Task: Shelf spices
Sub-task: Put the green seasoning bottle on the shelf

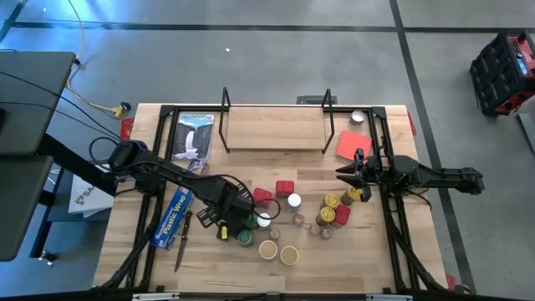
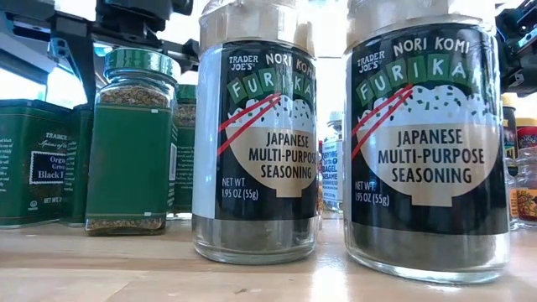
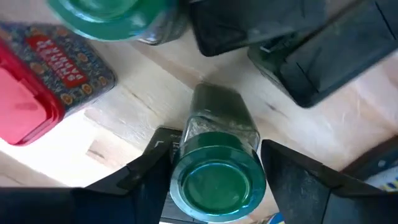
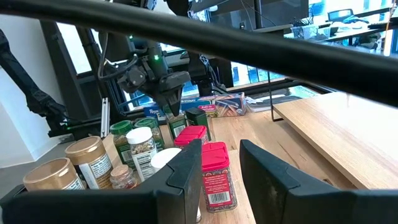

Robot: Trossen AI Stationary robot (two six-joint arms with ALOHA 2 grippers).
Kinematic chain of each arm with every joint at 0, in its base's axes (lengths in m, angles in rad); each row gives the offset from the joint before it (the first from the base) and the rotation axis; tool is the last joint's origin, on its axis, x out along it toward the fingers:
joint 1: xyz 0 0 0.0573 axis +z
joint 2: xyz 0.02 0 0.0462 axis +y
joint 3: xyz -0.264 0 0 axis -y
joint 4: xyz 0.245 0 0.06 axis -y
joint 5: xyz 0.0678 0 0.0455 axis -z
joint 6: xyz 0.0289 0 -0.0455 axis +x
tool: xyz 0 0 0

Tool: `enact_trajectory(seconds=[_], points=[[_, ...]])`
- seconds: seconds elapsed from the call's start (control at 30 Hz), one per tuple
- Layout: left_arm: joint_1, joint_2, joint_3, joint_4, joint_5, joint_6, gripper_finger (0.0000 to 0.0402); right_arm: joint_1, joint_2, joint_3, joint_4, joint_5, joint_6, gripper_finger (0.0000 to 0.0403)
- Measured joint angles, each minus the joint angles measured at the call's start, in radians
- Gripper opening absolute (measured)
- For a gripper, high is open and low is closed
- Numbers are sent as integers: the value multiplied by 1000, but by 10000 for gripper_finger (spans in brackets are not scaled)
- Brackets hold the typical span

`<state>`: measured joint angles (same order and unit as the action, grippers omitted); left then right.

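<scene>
The spices (image 1: 297,219) stand in a loose cluster on the table's near middle: green-, white- and tan-lidded jars and red tins. The shelf (image 1: 274,127), a light board in a black wire frame, stands at the far middle with nothing on it. My left gripper (image 1: 244,222) points down over the cluster's left end, open, with a finger on either side of a green-lidded jar (image 3: 216,186). My right gripper (image 1: 341,174) waits level at the right, open, with nothing between its fingers (image 4: 221,168). My left gripper comes from above, its two fingers (image 3: 149,183) standing right beside opposite sides of the green lid's rim (image 3: 180,186). I cannot tell whether they touch it. The jar stands upright on the table.
A long blue plastic-wrap box (image 1: 174,216) lies left of the cluster, and a dark tool (image 1: 182,244) lies beside it. A blue packet (image 1: 195,138) and a red card (image 1: 353,144) flank the shelf. Two furikake jars (image 2: 256,143) fill the low view. Green tins (image 2: 33,164) stand at the left.
</scene>
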<state>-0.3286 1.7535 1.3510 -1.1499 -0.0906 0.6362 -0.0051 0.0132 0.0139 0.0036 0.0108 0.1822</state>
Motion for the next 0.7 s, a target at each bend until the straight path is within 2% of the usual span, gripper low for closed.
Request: enact_trajectory(seconds=[0.37, 0.6, 0.7], points=[[0, 4, 0, -8, -44, 89, 250, 0, 0, 0, 0, 0, 0, 103], [1, 38, 0, -8, -51, 68, 195, 0, 0, 0, 0, 0, 0, 103], [0, 41, 1, -10, -51, 23, 193, 0, 0, 0, 0, 0, 0, 103]])
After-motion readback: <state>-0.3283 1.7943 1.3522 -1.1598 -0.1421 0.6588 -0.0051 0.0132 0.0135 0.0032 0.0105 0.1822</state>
